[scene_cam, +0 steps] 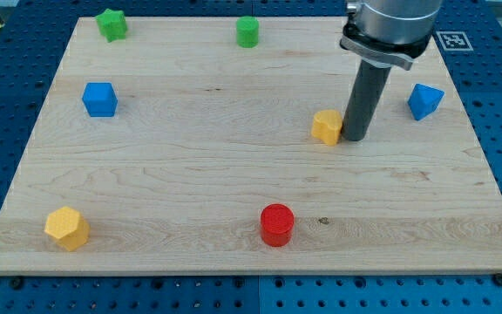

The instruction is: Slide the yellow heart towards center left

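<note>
The yellow heart (326, 126) lies on the wooden board (190, 174), right of the middle. My tip (356, 137) touches the heart's right side, the dark rod rising from it toward the view's top. The arm's body hides the board's top right corner.
A green star (111, 23) and a green cylinder (247, 31) sit along the top edge. A blue cube (99, 99) is at the left, a blue block (424, 100) at the right. A yellow hexagon (66, 228) is at bottom left, a red cylinder (277, 224) at bottom middle.
</note>
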`<act>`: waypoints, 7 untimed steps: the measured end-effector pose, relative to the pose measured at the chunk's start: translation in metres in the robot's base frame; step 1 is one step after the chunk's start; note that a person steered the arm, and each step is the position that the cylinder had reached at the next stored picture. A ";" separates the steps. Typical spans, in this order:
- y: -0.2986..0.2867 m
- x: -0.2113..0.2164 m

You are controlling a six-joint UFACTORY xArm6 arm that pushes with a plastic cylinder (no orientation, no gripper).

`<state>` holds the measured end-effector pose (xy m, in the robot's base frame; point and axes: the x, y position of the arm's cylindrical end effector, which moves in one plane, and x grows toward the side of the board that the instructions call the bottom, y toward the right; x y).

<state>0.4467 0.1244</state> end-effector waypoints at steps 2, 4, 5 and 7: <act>-0.044 0.000; -0.094 -0.012; -0.096 -0.033; -0.096 -0.047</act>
<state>0.3997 0.0284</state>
